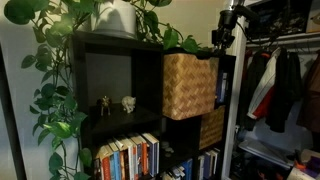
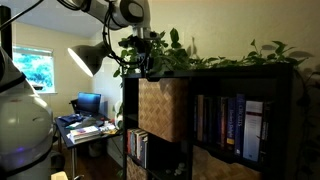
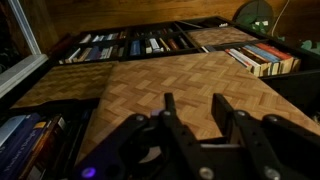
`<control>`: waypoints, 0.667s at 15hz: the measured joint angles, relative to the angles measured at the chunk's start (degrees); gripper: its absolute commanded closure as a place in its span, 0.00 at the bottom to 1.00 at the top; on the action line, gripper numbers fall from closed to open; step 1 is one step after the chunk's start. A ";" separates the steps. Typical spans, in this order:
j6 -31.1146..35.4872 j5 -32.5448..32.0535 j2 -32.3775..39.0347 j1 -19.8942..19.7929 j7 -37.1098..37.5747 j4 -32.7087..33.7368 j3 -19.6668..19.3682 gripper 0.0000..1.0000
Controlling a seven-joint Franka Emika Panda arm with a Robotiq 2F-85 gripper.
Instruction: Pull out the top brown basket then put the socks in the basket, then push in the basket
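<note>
Because the black cube shelf (image 1: 148, 62) fills both exterior views, it sets the scene. Leafy green plants (image 1: 55, 75) trail over its top and down one side. An exterior view alone shows the white arm (image 2: 108, 12) curving in from above, a desk lamp (image 2: 90, 58) and a monitor (image 2: 90, 102) behind it. Another alone shows hanging clothes (image 1: 285, 85) beside the shelf and two small figurines (image 1: 116, 103) in an open cubby.

The top brown basket (image 1: 190, 85) sits in the upper cubby and seems to jut slightly past the shelf front. It is a light tan cube of woven wicker with a checkered weave, which the wrist view shows close up as a broad herringbone face (image 3: 190, 80). A darker woven basket (image 1: 212, 128) sits in the cubby diagonally below.

Rows of books (image 1: 128, 158) fill the lower cubbies, their spine lettering too small to read.

The gripper (image 1: 224, 40) hangs at the basket's upper edge among the leaves. In the wrist view its two black fingers (image 3: 170, 115) stand apart with nothing between them.
</note>
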 measured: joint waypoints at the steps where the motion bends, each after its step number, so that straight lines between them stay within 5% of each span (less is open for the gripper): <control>1: 1.72 0.00 -0.08 0.00 0.02 -1.81 0.01 0.93; 5: 10.38 -0.02 -0.06 0.00 0.04 -8.29 0.19 1.00; 10: 22.26 -0.05 -0.05 -0.01 0.04 -12.86 0.47 0.96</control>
